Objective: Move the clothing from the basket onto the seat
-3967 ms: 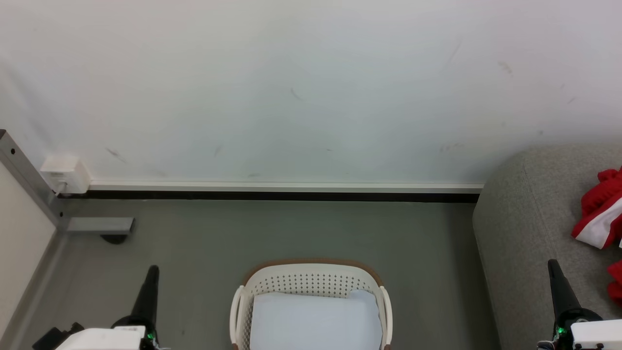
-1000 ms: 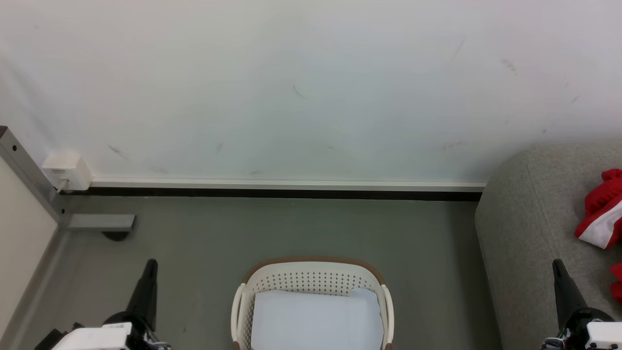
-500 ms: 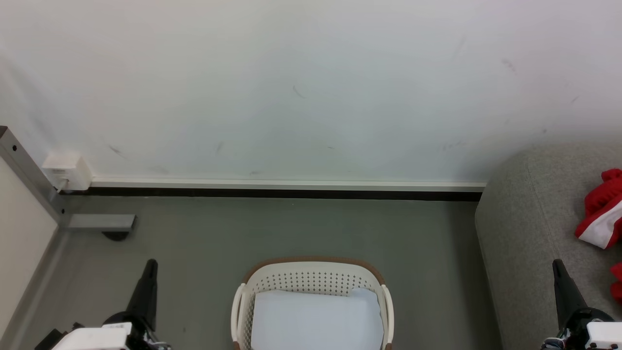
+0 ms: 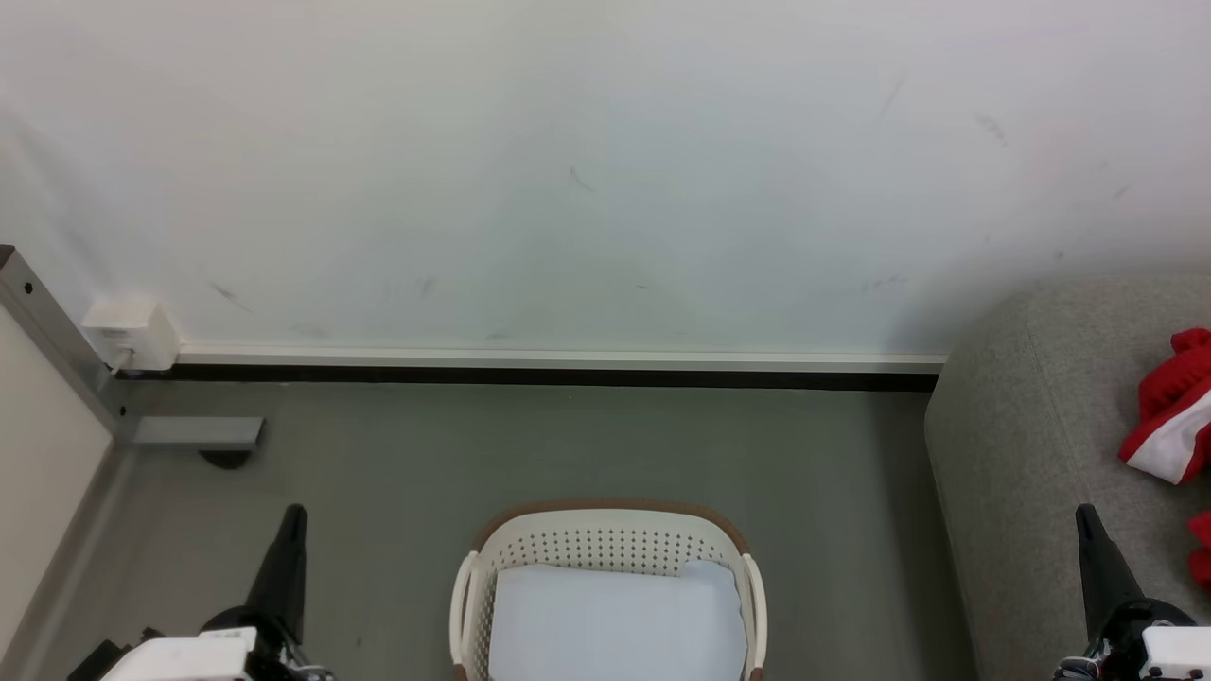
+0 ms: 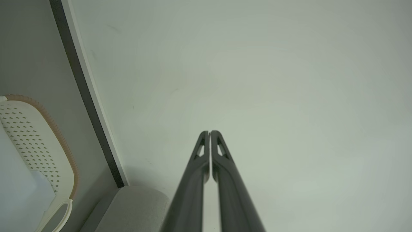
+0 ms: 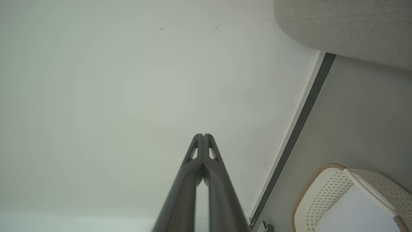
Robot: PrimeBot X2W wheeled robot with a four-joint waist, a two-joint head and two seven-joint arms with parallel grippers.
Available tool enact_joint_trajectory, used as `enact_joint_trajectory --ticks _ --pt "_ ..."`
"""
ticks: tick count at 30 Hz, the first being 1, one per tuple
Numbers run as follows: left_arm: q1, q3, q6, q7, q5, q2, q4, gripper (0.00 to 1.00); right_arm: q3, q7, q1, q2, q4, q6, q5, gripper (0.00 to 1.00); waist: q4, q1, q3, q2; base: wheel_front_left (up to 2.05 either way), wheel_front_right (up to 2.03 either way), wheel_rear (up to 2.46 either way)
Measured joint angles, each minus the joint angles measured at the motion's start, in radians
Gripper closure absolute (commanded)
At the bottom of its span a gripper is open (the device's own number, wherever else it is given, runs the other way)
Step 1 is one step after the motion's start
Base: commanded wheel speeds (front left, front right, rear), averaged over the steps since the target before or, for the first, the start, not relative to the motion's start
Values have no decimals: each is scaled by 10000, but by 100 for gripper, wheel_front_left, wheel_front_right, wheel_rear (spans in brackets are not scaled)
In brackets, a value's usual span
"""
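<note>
The white perforated basket (image 4: 605, 546) with a brown rim stands on the floor at the bottom centre, showing just its pale flat liner inside. Red clothing (image 4: 1173, 416) with white trim lies on the grey seat (image 4: 1031, 445) at the right edge. My left gripper (image 4: 294, 515) rests shut at the lower left, over the floor left of the basket. My right gripper (image 4: 1085, 515) rests shut at the lower right, over the seat's edge. Both wrist views show shut, empty fingers, the left gripper (image 5: 209, 132) and the right gripper (image 6: 203, 135), pointing at the white wall, with the basket (image 5: 38, 141) (image 6: 334, 193) off to one side.
A white wall (image 4: 605, 170) with a dark baseboard (image 4: 530, 379) runs behind the basket. A metal frame post (image 4: 57, 350), a white wall box (image 4: 128, 334) and a grey foot (image 4: 199, 433) stand at the left. Grey floor (image 4: 568, 445) surrounds the basket.
Since four seconds ago the head view has shifted slightly and my right gripper sits a little further right in it. Over the last second nothing has visibly changed.
</note>
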Motion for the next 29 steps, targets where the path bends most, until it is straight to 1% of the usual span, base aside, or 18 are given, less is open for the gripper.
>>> enact_joint_trajectory --ticks 29 --pt "0 0 0 0 0 0 0 100 -4 8 0 2 0 0 0 100 0 0 0 0 0 0 0"
